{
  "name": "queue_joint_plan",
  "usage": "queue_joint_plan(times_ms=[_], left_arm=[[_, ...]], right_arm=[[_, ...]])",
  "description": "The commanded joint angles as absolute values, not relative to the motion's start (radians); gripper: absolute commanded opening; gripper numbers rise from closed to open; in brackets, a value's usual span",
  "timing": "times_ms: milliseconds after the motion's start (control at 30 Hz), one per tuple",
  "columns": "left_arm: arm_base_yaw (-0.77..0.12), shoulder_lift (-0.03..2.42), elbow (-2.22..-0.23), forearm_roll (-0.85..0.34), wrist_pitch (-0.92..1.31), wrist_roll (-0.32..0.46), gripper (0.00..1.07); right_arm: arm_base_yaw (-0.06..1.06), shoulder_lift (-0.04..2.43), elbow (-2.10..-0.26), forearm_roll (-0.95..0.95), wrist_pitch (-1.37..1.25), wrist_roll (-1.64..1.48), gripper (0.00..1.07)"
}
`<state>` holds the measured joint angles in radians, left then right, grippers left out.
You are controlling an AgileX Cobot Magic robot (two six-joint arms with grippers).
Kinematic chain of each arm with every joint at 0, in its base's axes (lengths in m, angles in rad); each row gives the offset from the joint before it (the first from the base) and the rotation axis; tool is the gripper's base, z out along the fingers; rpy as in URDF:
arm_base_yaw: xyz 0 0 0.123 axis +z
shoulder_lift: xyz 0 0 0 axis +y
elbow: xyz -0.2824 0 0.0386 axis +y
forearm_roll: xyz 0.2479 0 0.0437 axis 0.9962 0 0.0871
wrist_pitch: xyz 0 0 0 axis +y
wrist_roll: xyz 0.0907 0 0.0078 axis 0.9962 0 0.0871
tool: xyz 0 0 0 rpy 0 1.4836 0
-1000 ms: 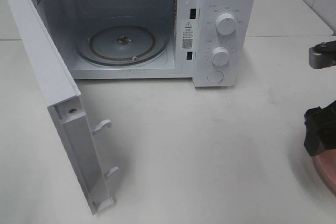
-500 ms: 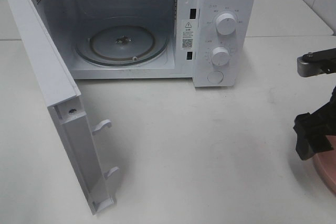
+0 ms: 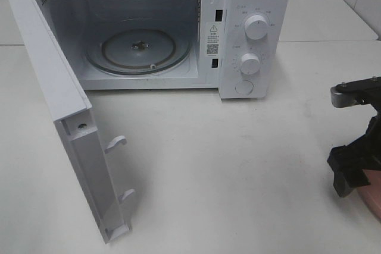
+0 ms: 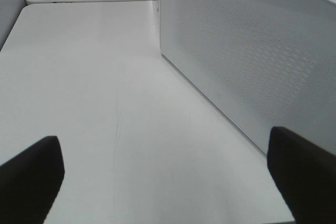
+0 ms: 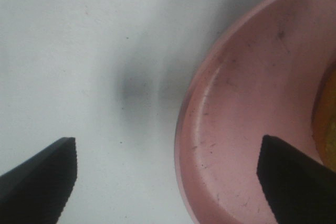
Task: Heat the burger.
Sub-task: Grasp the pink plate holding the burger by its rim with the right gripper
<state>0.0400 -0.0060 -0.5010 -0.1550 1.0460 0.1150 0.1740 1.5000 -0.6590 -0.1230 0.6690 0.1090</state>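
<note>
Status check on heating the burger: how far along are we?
Done: the microwave door stands open and the turntable is bare. In hand: the right gripper is open astride the rim of the pink plate; an orange sliver at the frame edge is likely the burger. Left: grip the plate, carry it inside, shut the door, set the knobs.

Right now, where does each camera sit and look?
Exterior high: up high, looking down at the open microwave; right claw at edge.
Left wrist: on left arm, looking along table beside microwave; left claw tips show.
Right wrist: on right arm, looking down at the pink plate; claw tips show.
Shared: exterior high and right wrist show that plate.
</note>
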Motion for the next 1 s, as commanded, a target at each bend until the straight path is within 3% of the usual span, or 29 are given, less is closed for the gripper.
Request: queue_joint_plan(times_ms=[33,1000], left_arm=[[0.042,-0.027,-0.497,-0.159,1.038,0.118,1.03],[0.042,-0.027,-0.497,-0.159,1.038,0.118,1.03]], right_arm=[[0.149,1.527,-0.641,-0.123,0.643,0.118,0.88],[0.139,1.726,-0.642,-0.193,0.525,0.17,0.84]])
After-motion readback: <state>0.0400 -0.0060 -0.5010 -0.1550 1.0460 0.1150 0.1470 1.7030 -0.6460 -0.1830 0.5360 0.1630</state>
